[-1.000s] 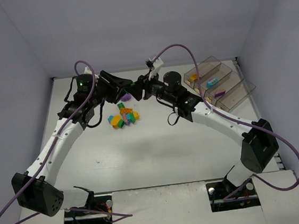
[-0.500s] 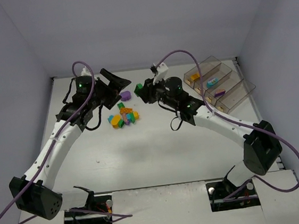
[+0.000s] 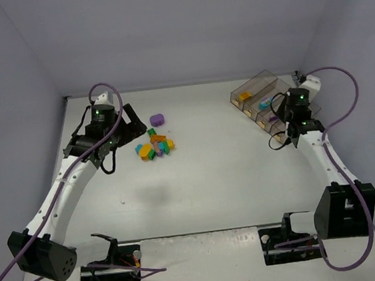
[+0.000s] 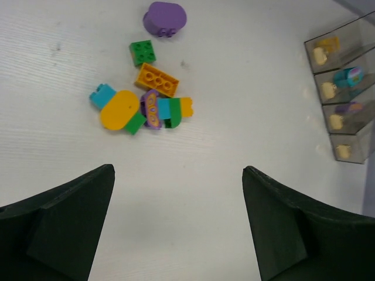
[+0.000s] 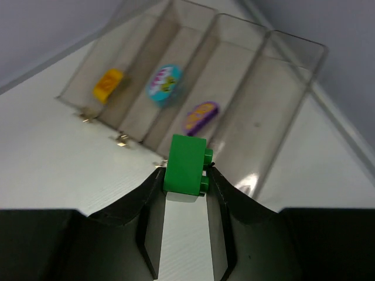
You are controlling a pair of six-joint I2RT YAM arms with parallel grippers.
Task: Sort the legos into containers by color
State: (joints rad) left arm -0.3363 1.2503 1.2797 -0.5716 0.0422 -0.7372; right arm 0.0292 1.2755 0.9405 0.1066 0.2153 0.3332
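Right fingers (image 5: 149, 216): closed on a small green plastic brick (image 5: 186, 164), seen only from the wrist; clear smoky-brown four-bin tray (image 5: 275, 105) just beyond. Left fingers (image 4: 64, 222): spread wide, empty; mixed brick pile (image 4: 146, 108) ahead on the white counter (image 4: 234, 146).

We see bright, even light from above on the white surface (image 3: 211, 178), with one faint, soft shadow beside the left arm (image 3: 65, 187). In the right wrist view the bins (image 5: 263, 111) look slightly blurred, the green brick (image 5: 186, 164) sharp.
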